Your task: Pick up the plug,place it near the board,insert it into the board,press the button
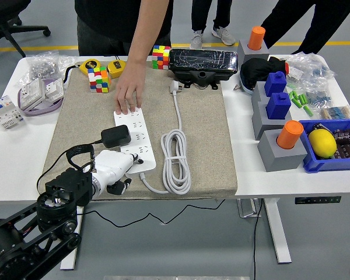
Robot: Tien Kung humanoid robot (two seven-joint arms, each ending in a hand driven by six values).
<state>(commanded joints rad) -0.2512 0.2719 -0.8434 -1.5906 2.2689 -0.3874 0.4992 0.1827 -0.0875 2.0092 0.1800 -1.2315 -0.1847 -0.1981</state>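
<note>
Plug: black block-shaped adapter plug point(115, 136) is seated on the long white plastic power strip point(133, 138), near its middle
Left hand: white five-fingered robot hand point(112, 169) lies at the strip's near end, fingers curled, nothing held
Direction: plug lies just beyond the fingers, strip's long axis running away from them
Far end: strip steadied by a person's hand point(128, 93)
</note>
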